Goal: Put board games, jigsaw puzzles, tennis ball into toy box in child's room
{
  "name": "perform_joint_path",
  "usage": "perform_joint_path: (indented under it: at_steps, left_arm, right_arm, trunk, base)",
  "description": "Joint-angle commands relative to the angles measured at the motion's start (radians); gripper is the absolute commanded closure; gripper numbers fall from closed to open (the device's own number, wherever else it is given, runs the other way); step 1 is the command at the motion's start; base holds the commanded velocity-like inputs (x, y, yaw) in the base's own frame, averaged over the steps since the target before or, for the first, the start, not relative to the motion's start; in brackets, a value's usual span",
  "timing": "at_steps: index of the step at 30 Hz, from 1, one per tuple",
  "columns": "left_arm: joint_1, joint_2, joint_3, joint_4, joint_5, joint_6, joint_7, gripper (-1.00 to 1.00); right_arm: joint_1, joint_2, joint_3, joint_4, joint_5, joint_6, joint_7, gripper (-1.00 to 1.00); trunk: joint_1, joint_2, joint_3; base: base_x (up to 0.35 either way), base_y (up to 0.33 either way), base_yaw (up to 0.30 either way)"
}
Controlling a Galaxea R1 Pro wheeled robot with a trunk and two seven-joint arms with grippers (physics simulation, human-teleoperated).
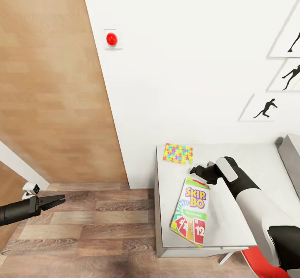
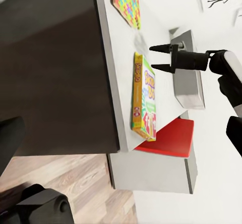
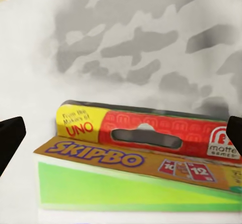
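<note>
As the head view ran from the robot's own arms outward, the left gripper hung low over the wood-plank floor, well apart from the table. Its jaws stood wide open and held nothing.

The right gripper hovered over the white table top, just beyond the upper end of the Skip-Bo board game. The left wrist view showed that gripper with both fingers spread wide and nothing between them, apart from the box. The right wrist view looked straight at the red hang-tab end of the box, with the dark fingertips at either edge of the picture, not touching the box.

The Skip-Bo box lay flat on the table near its front edge, 1 corner close to the rim. Beyond it, 1 jigsaw puzzle lay flat at the far corner of the table, against the white wall. A grey box-like object sat at the table's far right; it may have been the toy box, though that could not be confirmed. A red chair seat showed under the table's near side.

Judgement on progress: 2 toys remained out on the table, ungrasped. The second puzzle, the tennis ball and the other 2 board games were not accounted for. The step in hand appeared to be an approach to grasp the Skip-Bo box by its end.
</note>
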Motion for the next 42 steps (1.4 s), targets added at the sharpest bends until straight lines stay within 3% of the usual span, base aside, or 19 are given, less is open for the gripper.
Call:
perform_joint_path:
  at_steps: [1,42]
  left_arm:
    - [-0.001,0.0,0.0,0.0,-0.001,0.011,-0.004,-1.0]
    - [-0.001,0.0,0.0,0.0,-0.001,0.011,-0.004,-1.0]
  right_arm:
    - [-0.001,-0.001,0.006,-0.001,-0.011,0.001,-0.009,-1.0]
    - [-0.001,-0.001,0.006,-0.001,-0.011,-0.02,-0.007,-1.0]
  trunk:
    - [0.001,-0.002,-0.002]
    - [0.001,-0.002,-0.003]
  base:
    - [0.0,0.0,0.002]
    - [-0.024,0.004,0.0]
